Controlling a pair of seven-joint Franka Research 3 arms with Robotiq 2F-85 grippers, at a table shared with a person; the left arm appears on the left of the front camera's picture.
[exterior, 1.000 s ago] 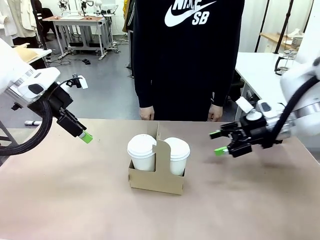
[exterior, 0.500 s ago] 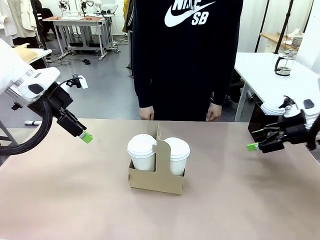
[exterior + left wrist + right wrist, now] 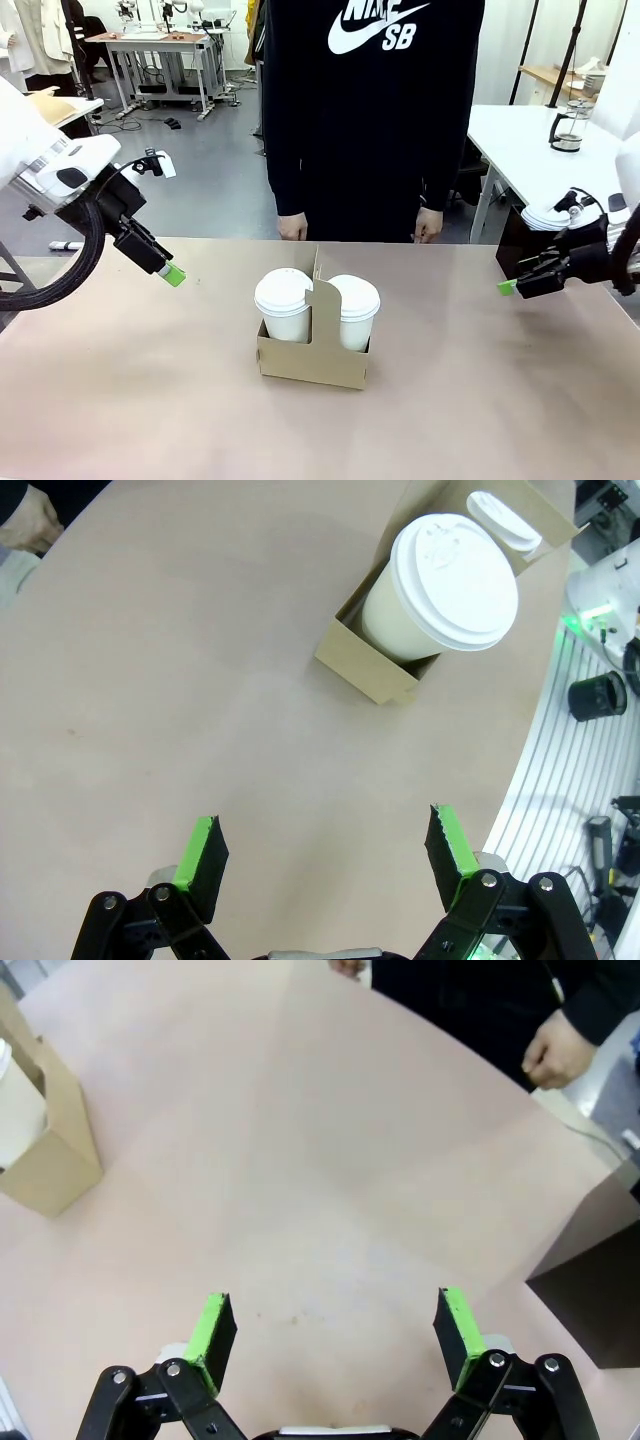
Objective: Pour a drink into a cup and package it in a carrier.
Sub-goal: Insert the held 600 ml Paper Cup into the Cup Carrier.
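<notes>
The carrier [image 3: 314,352] stands mid-table and holds two lidded cups side by side, the left cup [image 3: 284,304] and the right cup [image 3: 354,310], one on each side of the handle tab; cup contents hidden by the lids; the left gripper [image 3: 170,273] hovers well to its left, jaws apart, empty; the right gripper [image 3: 508,288] is at the table's right edge, jaws apart, empty, beside a black box [image 3: 512,243] of lids.

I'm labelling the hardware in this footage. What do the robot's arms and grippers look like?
Both arms are glossy white with rounded shells. The left gripper and right gripper are black two-finger linkages tipped with bright green pads. A thick black cable loops under the left arm's wrist.
</notes>
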